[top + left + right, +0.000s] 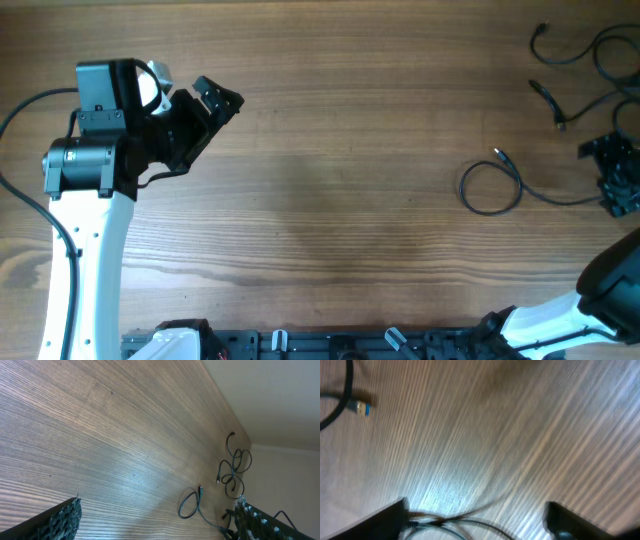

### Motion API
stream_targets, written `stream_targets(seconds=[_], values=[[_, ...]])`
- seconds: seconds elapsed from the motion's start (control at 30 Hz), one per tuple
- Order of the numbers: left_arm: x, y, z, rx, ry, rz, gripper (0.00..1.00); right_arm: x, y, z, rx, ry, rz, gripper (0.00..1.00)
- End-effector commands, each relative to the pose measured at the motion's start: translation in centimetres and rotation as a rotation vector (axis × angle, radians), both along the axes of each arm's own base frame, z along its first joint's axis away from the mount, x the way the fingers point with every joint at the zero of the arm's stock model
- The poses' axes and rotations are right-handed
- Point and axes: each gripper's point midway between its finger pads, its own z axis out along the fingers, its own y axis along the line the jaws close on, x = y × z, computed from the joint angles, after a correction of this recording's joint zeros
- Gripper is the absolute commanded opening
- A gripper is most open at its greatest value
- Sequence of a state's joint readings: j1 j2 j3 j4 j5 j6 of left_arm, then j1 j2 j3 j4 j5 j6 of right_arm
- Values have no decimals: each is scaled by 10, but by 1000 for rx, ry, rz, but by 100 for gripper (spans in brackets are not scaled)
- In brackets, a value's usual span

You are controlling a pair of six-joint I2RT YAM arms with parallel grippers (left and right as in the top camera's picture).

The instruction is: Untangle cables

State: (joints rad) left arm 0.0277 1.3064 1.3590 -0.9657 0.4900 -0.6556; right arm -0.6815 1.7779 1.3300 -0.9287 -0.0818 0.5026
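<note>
Thin black cables lie on the wooden table at the far right. One cable forms a loop with a metal-tipped plug and runs right toward my right gripper. Other strands curl at the top right corner. My right gripper is open, low over the table, with a blurred cable strand passing between its fingers; a plug end shows at the upper left of its view. My left gripper is open and empty at the far left, away from the cables, which show far off in its view.
The table's far edge meets a pale wall in the left wrist view. The black rail of the arm bases runs along the near edge. The white left arm stands at the left.
</note>
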Motion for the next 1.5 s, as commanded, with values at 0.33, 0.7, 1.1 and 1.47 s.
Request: stream_targets(seconds=[0.33, 0.7, 1.1, 1.47], values=[[1, 0, -2, 23, -5, -13, 100, 31, 124, 95, 279, -313, 537, 100], [-2, 1, -5, 22, 14, -13, 100, 8, 282, 105, 409, -214, 1063, 100], [-2, 1, -5, 22, 14, -13, 100, -88, 308, 175, 233, -249, 1172, 100], [-2, 1, -5, 22, 14, -13, 100, -146, 305, 144, 238, -226, 1202, 100]])
